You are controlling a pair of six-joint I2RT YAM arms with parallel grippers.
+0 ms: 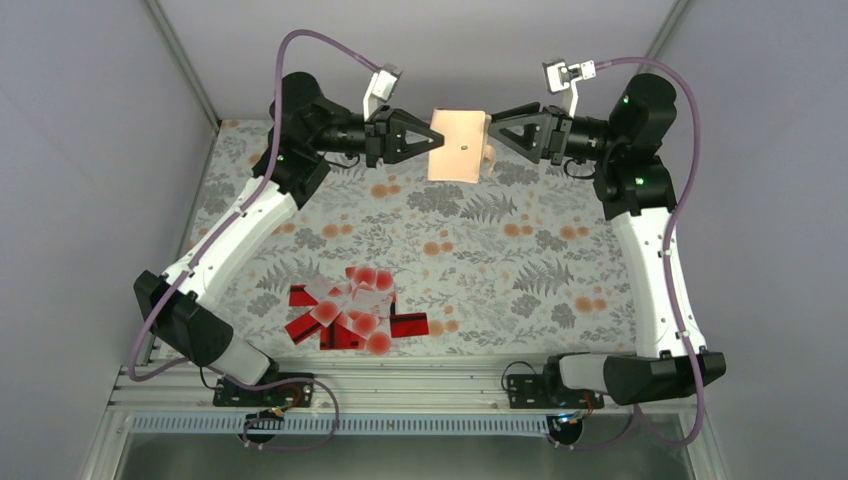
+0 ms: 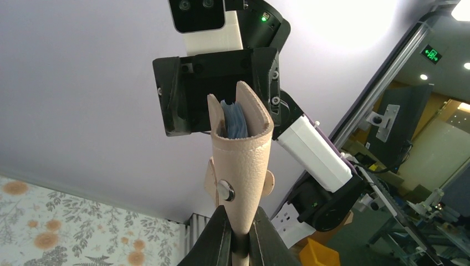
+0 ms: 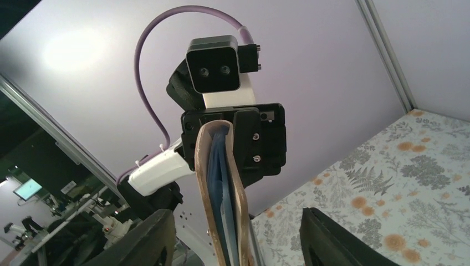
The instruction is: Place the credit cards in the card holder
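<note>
Card holder (image 1: 460, 145) hung in the air above the far part of the worktop (image 1: 560, 240), between the two arms, with its tan face up toward the overhead camera. I had the left fingers (image 1: 425, 140) clamped together on its left edge. From the left wrist camera I saw the holder standing up out of that pinch, a round metal snap (image 2: 225, 190) on its tan side. Its far edge gaped a little and showed blue-grey lining. The right fingers (image 1: 505, 133) stood apart at the opposite edge. In the right wrist view one finger sat on each side of the holder, with clear gaps, so they gripped nothing. Credit cards (image 1: 350, 310), red ones and white ones with red dots, lay overlapping in a loose heap on the near part of the worktop, toward the left arm and well apart from the holder.
</note>
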